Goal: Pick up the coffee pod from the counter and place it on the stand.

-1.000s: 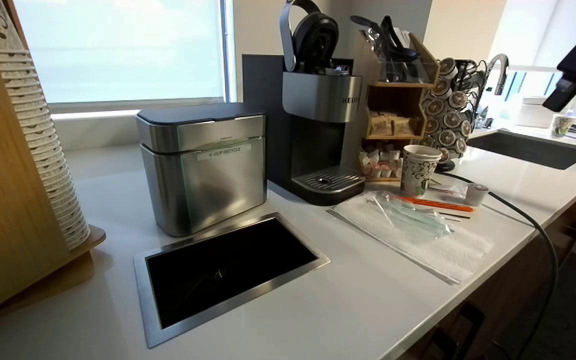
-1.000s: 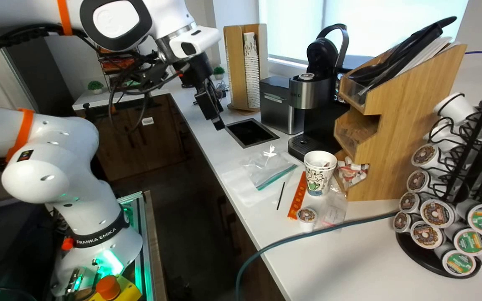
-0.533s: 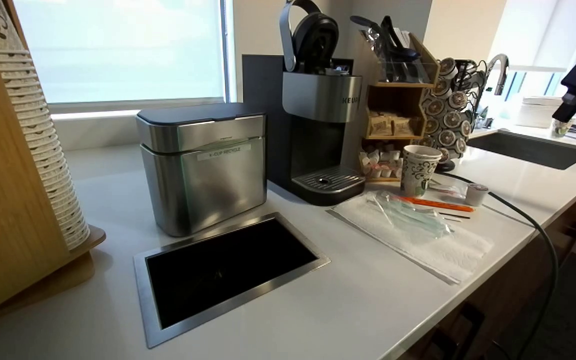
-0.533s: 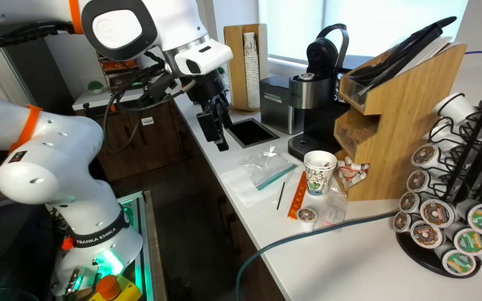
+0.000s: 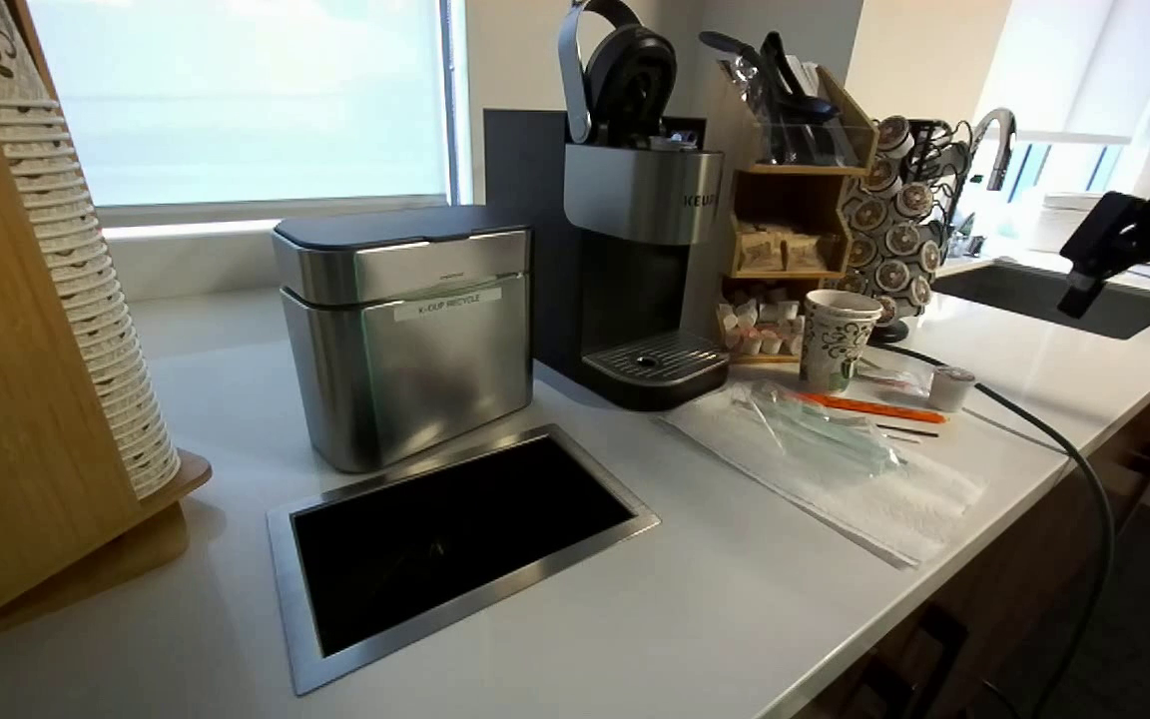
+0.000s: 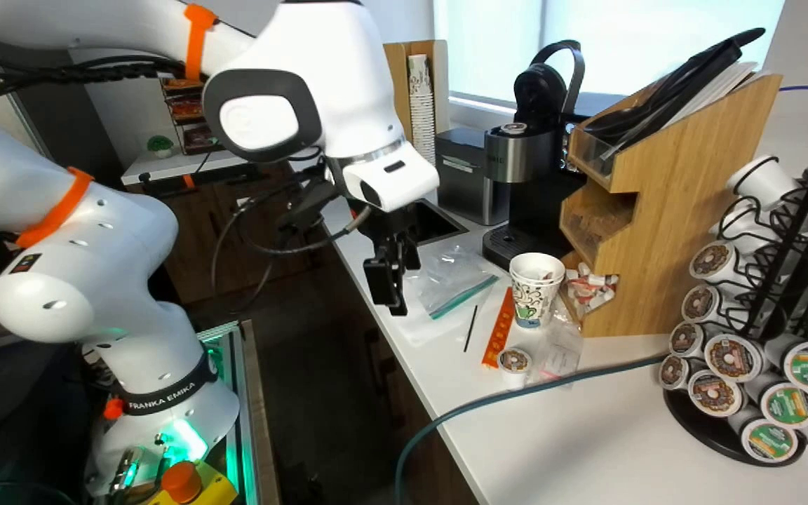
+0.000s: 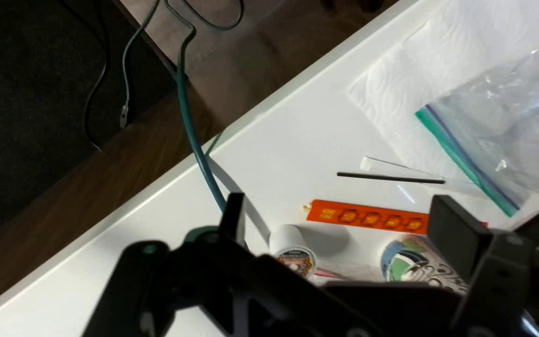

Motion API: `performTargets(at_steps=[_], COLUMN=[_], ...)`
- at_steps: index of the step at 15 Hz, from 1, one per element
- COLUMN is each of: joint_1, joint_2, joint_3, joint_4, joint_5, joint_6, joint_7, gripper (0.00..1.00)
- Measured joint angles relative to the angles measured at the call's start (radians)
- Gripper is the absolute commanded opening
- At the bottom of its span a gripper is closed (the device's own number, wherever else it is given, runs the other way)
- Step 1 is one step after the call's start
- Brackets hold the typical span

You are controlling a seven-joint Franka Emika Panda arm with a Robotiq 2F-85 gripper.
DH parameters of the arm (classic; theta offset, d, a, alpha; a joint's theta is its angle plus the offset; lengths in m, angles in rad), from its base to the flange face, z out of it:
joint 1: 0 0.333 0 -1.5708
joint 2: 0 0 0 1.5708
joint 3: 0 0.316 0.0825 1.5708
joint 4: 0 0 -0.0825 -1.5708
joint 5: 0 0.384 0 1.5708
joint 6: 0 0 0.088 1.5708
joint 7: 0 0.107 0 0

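The coffee pod stands on the counter beside the orange strip's end, a small white cup with a printed lid; it also shows in an exterior view. The stand is a black wire tower rack holding many pods; it also shows in an exterior view. My gripper is open and empty, above the counter's front edge and apart from the pod. In the wrist view, the gripper shows its jaws wide apart, with the pod seen beyond them, nearer the left finger and partly hidden by it.
Patterned paper cups and an orange strip are close to the pod. A green hose crosses the counter. A plastic bag, wooden shelf box and coffee machine stand or lie behind.
The arm has moved down and across the counter towards the pod's side. The gripper has turned, so both fingers now show in an exterior view. The pod and stand have not moved.
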State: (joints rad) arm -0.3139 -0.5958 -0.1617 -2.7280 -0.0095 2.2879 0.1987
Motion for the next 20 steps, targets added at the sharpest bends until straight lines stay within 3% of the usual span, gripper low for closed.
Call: performTargets(at_steps=[5,8,13,20], joint_1=[-0.032,-0.032,-0.024,-0.019], joint_2=[0.226,0.256,0.380,0.470], joint_3=[-0.011,-0.009,-0.017,-0.024], joint_4=[0.113,0.130,0.154,0.205], joint_5=[-0.022,-0.022,-0.006,-0.020], joint_6=[0.046,0.079,0.247,0.291], joint_7=[0.050,0.063,0.067,0.077], gripper=[1.00,1.00,1.00,1.00])
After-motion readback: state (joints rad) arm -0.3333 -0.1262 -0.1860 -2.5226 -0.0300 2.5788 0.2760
